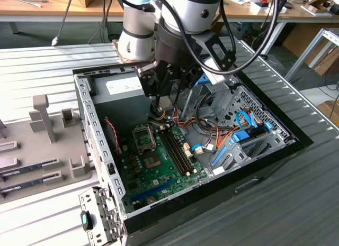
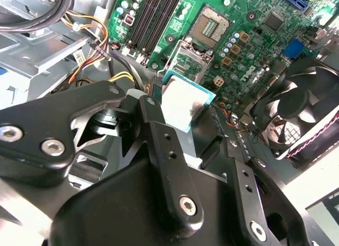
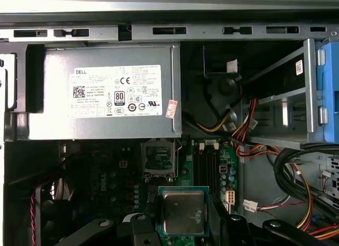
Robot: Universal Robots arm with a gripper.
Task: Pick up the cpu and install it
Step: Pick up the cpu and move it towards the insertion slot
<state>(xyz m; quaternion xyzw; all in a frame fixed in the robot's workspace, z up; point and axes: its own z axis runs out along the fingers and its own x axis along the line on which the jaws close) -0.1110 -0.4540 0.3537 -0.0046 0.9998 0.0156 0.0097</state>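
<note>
Surface: grey slatted metal table (image 1: 302, 188) — an open computer case (image 1: 212, 196) lies on it.
Room: wooden benches (image 1: 47, 13) stand behind.
Writing: white printed label (image 3: 116, 91) on the grey power supply (image 3: 37, 98); small red sticker (image 3: 171, 108) beside it.
Grasp: gripper (image 1: 166, 102) clenched on the cpu (image 3: 183, 212), metal top showing.
Where: held above the green motherboard (image 1: 159, 169) — near the open socket (image 3: 159, 157), not seated.
</note>
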